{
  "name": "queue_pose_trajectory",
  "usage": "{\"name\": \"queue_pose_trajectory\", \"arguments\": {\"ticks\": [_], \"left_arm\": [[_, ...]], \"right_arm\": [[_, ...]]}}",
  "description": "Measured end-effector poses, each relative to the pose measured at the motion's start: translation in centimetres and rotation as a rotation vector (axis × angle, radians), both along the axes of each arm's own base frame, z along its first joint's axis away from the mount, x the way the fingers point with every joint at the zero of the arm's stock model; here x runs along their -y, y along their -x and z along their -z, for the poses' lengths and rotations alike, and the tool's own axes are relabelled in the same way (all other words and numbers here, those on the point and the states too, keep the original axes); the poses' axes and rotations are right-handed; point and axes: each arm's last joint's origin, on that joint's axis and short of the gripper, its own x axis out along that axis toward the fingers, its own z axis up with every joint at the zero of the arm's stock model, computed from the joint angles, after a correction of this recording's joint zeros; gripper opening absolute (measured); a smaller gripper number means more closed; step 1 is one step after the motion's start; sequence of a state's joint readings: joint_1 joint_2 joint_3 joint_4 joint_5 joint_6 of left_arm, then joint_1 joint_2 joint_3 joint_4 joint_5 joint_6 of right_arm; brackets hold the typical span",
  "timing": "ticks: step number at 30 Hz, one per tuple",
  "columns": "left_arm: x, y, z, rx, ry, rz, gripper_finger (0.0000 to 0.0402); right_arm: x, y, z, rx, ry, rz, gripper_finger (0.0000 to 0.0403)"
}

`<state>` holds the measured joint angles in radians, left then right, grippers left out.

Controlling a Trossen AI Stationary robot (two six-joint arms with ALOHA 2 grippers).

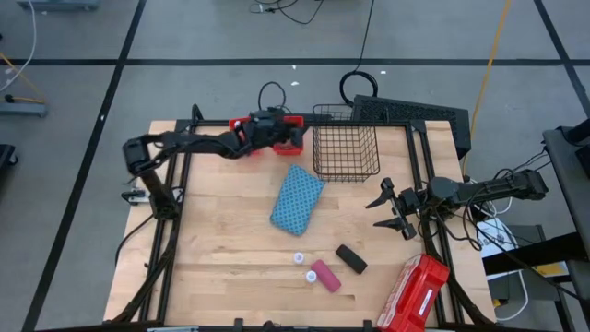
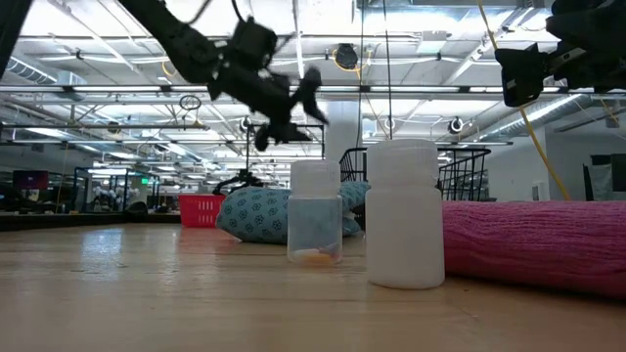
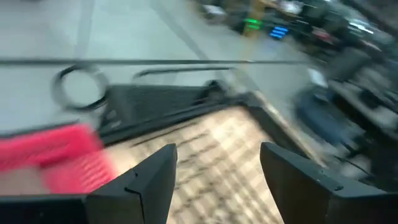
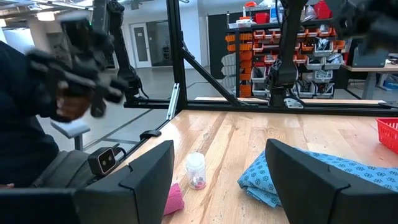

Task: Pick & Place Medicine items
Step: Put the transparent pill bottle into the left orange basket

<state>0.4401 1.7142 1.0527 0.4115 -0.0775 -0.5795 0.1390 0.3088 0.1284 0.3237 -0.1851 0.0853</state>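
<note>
Awaiting pickup at near tabletop: two vials, pink tube, black box. Left pincer open, empty, far by basket. Right pincer open, empty.

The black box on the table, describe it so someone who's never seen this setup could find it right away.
Start at the wooden table and go to its front edge, where the red case lies at the corner on the right arm's side. Next to the case sits a small cluster: two vials, a pink tube and the black box. It is the cluster's only dark, oblong piece, nearest the case.
</note>
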Motion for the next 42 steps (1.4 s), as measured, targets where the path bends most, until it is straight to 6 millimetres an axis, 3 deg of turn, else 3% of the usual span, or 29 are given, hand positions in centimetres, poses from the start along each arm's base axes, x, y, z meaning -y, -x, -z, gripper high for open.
{"name": "queue_pose_trajectory", "arguments": {"ticks": [9,15,26,38,42], "left_arm": [[5.1,2.0,-7.3,0.171,-0.188,0.508,0.0241],[9.3,2.6,-9.1,0.218,-0.189,0.777,0.0241],[16.1,2.7,-6.0,-0.083,-0.154,1.065,0.0241],[20.2,3.8,-4.0,-0.374,-0.194,0.975,0.0241],[21.4,4.2,-3.5,-0.436,-0.264,1.019,0.0241]], "right_arm": [[0.0,0.0,0.0,0.000,0.000,0.000,0.0242],[0.0,0.0,0.0,0.000,0.000,0.000,0.0242],[0.0,0.0,0.0,0.000,0.000,0.000,0.0242],[0.0,0.0,0.0,0.000,0.000,0.000,0.0242],[0.0,0.0,0.0,0.000,0.000,0.000,0.0242]]}}
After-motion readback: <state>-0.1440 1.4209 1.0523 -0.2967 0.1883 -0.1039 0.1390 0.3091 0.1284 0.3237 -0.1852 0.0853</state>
